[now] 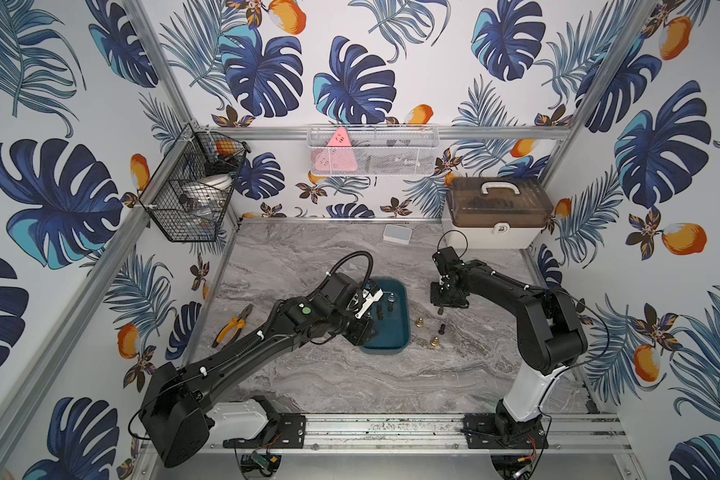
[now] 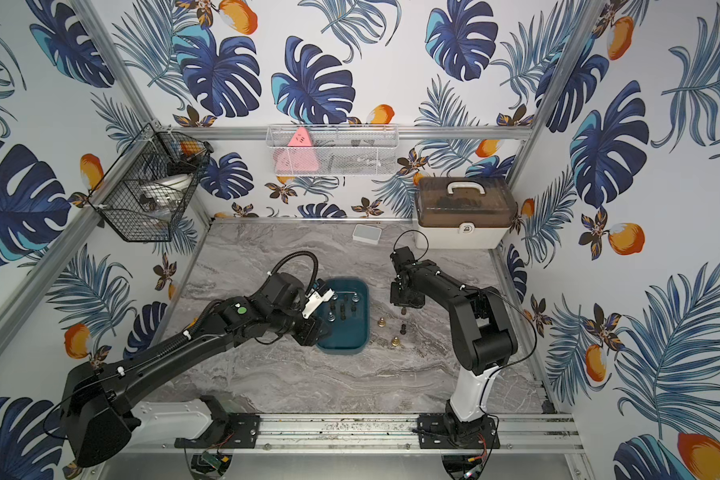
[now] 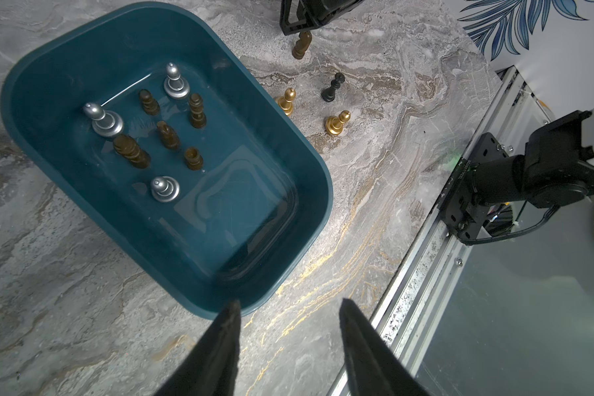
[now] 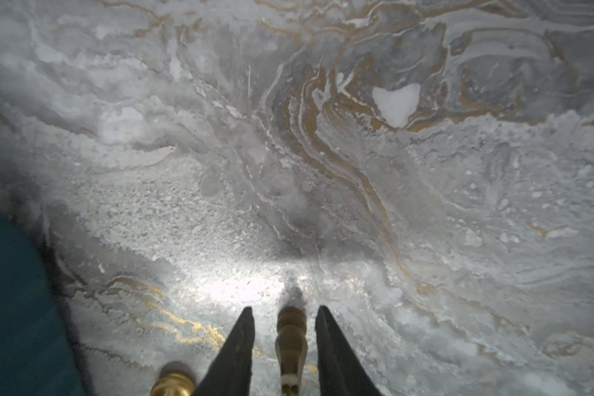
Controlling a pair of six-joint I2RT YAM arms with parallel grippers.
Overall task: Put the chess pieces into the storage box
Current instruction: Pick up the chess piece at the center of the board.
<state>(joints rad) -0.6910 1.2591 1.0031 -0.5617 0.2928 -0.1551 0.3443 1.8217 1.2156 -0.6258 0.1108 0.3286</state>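
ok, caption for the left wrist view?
Eight chess pieces stand in the teal storage box; four more outside, one at the right tool.

Blurry brass piece (image 4: 173, 384), perhaps a pawn, half off-frame

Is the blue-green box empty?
Not empty. The left wrist view shows eight chess pieces inside the storage box: three silver, five brown.

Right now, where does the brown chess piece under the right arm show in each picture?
Both top views: brown piece right of the storage box, under the right arm.
Left wrist: outside the box, beyond the black piece, here.
Right wrist: between the fingers, here.
Shared landmark: the teal box.
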